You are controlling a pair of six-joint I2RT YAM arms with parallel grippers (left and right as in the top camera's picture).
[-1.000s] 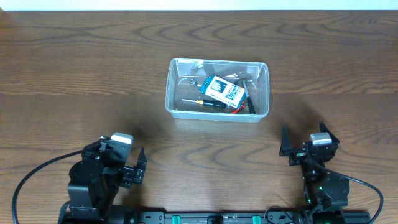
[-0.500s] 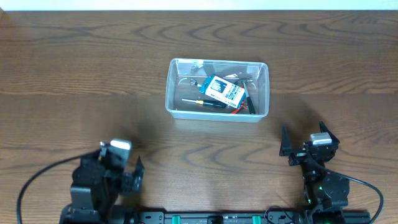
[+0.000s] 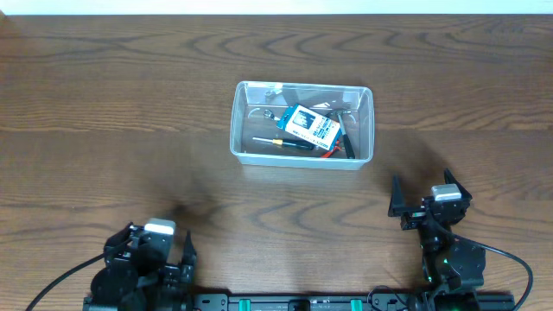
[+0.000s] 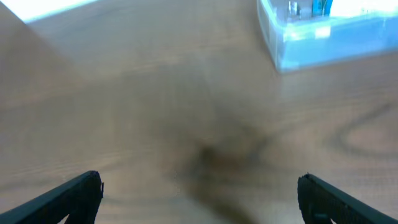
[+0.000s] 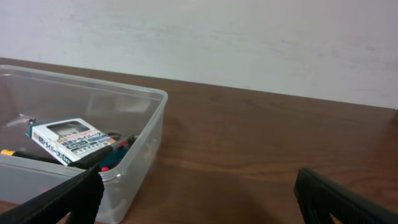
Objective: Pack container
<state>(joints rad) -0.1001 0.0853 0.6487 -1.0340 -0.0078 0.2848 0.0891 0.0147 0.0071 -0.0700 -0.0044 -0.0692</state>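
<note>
Table (image 3: 104,104): dark wood grain, filling the overhead view, with a white wall behind its far edge in the right wrist view.

Container (image 3: 235,121): clear, rectangular, rounded corners, rimmed. It stands flat on the table, slightly right of centre toward the far edge, well apart from both grippers. It appears at the upper right of the left wrist view, blurred, and at the left of the right wrist view.

Left gripper (image 4: 199,193): at the near left edge of the table, above bare wood. Both fingers sit at opposite lower corners of its wrist view; jaws spread wide, holding nothing.

Right gripper (image 3: 423,192): at the near right edge, pointing toward the container's right end. Jaws spread wide, holding nothing.

Box (image 3: 311,126): blue and white, lying at an angle inside the container, right of its middle, resting on other items.

Screwdriver (image 3: 281,142): yellow-and-black, lying flat inside, just left of the box near the front wall.

Red part (image 3: 328,154): under the box's near corner; too small to identify.
</note>
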